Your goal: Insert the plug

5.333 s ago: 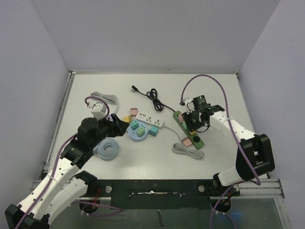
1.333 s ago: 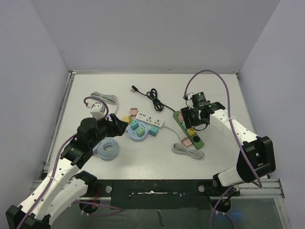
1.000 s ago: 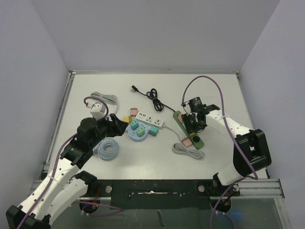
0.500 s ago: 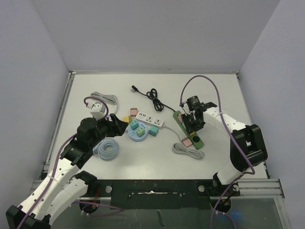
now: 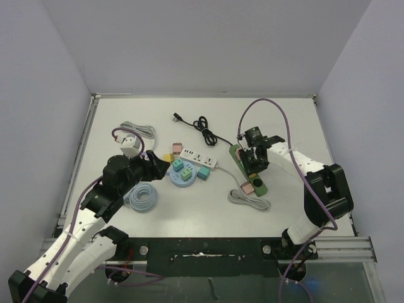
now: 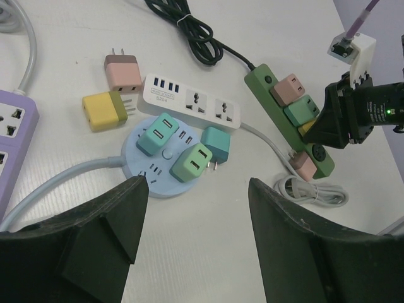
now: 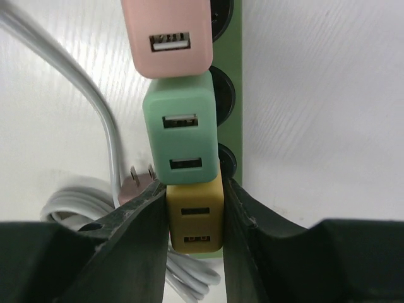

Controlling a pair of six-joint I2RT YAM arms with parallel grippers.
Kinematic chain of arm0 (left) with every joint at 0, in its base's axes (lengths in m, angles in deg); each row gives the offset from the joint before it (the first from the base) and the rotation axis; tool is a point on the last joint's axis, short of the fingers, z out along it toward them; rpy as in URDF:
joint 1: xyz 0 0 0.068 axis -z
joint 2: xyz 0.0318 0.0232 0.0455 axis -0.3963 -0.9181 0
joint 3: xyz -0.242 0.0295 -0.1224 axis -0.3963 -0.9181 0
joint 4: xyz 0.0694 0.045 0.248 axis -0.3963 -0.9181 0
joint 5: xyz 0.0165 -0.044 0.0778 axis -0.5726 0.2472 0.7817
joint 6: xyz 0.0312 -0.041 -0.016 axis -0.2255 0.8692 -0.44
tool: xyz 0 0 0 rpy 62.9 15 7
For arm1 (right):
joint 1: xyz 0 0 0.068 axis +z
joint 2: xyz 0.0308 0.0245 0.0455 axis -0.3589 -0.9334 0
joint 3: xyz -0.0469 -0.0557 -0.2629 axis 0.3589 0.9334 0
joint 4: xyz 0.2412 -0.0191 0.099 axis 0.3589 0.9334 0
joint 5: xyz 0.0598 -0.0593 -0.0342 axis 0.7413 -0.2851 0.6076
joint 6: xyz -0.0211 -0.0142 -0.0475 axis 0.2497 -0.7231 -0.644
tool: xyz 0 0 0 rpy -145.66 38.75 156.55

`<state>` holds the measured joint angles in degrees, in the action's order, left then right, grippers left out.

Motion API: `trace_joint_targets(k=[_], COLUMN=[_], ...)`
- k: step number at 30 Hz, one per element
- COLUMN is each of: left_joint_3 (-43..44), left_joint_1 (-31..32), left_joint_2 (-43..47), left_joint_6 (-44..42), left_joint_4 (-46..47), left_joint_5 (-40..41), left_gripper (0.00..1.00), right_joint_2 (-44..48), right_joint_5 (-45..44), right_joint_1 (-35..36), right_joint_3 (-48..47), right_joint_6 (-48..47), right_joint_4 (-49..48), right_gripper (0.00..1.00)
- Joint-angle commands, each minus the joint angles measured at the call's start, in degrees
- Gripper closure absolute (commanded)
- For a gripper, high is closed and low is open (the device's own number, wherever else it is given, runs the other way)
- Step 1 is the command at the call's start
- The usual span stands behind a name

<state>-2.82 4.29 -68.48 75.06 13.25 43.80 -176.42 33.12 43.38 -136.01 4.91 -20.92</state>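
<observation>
My right gripper [image 7: 194, 252] is shut on a yellow USB plug [image 7: 194, 218] and holds it on the green power strip [image 7: 231, 82]. The yellow plug sits against a mint-green plug [image 7: 180, 136], and a pink plug [image 7: 167, 38] comes after that one. How deep the yellow plug sits is hidden. In the top view the right gripper [image 5: 253, 160] is over the middle of the green strip [image 5: 237, 156]. My left gripper [image 6: 196, 233] is open and empty, hovering above the table near the round blue power strip [image 6: 142, 165].
A white power strip [image 6: 192, 101], a loose yellow plug [image 6: 104, 108], a brown-pink plug [image 6: 122, 71] and a teal plug [image 6: 216, 142] lie around the blue strip. A purple strip [image 6: 12, 132] is at the left. A black cable [image 5: 203, 128] lies at the back, and a grey coiled cord [image 5: 249, 199] in front of the green strip.
My right gripper has turned and lowered a little over the green strip, bringing the yellow plug down beside the mint-green one. The left arm has not moved.
</observation>
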Motion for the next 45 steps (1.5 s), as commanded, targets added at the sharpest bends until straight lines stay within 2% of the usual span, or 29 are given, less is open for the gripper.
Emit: trace_joint_targets(k=[1,8,17,23,26,29,33,35,39,45], left_joint_3=[0.4,0.8,0.8,0.9,0.8,0.7,0.6,0.5,0.4,0.3], left_joint_1=[-0.4,-0.5,-0.4,-0.5,-0.5,-0.5,-0.4,-0.5,-0.5,-0.5], left_joint_2=[0.3,0.1,-0.5,-0.8,-0.8,-0.6,-0.4,-0.3,-0.3,-0.4], left_joint_6=[0.4,0.4,0.8,0.8,0.9,0.8,0.9,0.9,1.0,1.0], left_joint_4=[3.3,3.4,4.0,4.2,4.3,4.3,4.2,4.1,4.2,4.4], left_joint_5=[-0.5,-0.9,-1.4,-1.6,-1.6,-1.6,-1.5,-1.5,-1.4,-1.6], left_gripper=[0.37,0.37,0.37,0.37,0.37,0.37,0.37,0.37,0.37,0.37], right_joint_2=[0.8,-2.4,-3.4,-1.6,-1.8,-3.2,-5.3,-6.7,-10.6,-13.7], right_joint_5=[-4.3,-4.0,-4.0,-5.1,-5.2,-5.7,-4.4,-1.6,3.4,3.8], right_joint_1=[-0.7,-0.7,-0.8,-0.7,-0.7,-0.8,-0.8,-1.1,-1.6,-1.7], right_joint_3=[-5.0,-4.4,-4.7,-6.2,-6.7,-6.8,-5.4,-3.9,-0.4,4.5], right_joint_6=[3.3,3.7,4.0,5.2,5.6,6.2,6.9,7.2,7.3,10.7], right_joint_4=[-19.0,-20.7,-14.4,-12.4,-11.6,-10.6,-10.7,-11.9,-15.0,-21.6], right_gripper=[1.0,0.98,0.57,0.53,0.56,0.66,0.93,1.0,1.0,1.0])
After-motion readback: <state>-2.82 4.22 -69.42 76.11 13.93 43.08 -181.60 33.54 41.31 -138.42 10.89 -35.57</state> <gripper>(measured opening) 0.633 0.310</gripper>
